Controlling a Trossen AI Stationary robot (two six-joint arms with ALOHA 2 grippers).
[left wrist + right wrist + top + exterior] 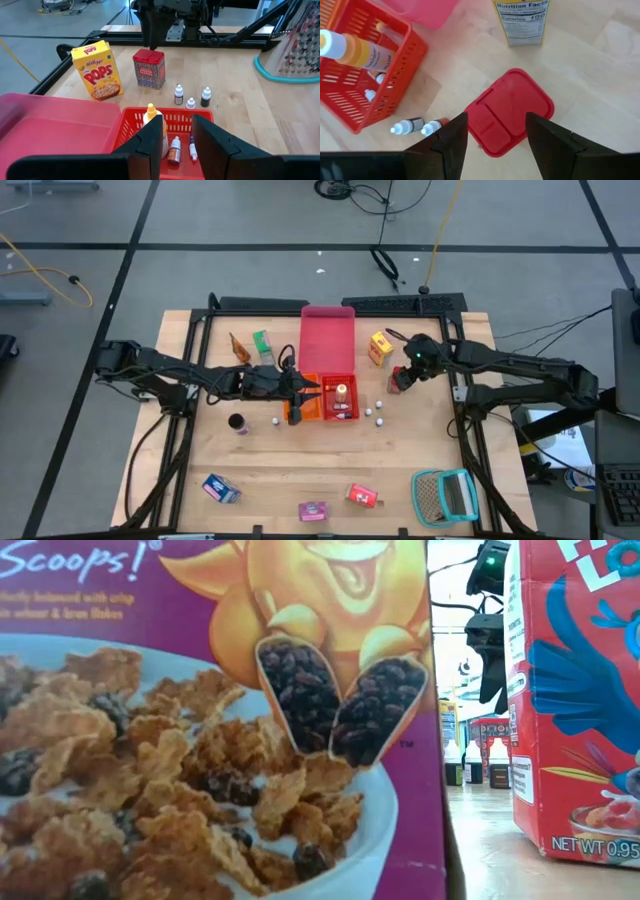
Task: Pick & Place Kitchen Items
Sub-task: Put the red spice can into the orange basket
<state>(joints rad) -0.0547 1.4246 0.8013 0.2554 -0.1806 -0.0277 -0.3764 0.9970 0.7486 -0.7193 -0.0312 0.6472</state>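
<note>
My left gripper (172,131) is open and hovers beside the red slatted basket (126,131), which holds an orange-capped bottle (151,116) and two small bottles. In the high view it sits at the basket's left side (305,392). My right gripper (496,120) is open, pointing down right over the square red-lidded tin (512,107), its fingers on either side of the lid. The tin (149,69) stands upright on the table beside the yellow cereal box (97,70). Three tiny bottles (190,103) stand near it.
A pink-red tray (328,338) lies beyond the basket. A green box (262,345), an orange cone (238,348) and a dark can (237,423) stand at the left. Blue (220,488), pink (313,510) and red (362,496) boxes and the teal mesh basket (445,495) line the near edge.
</note>
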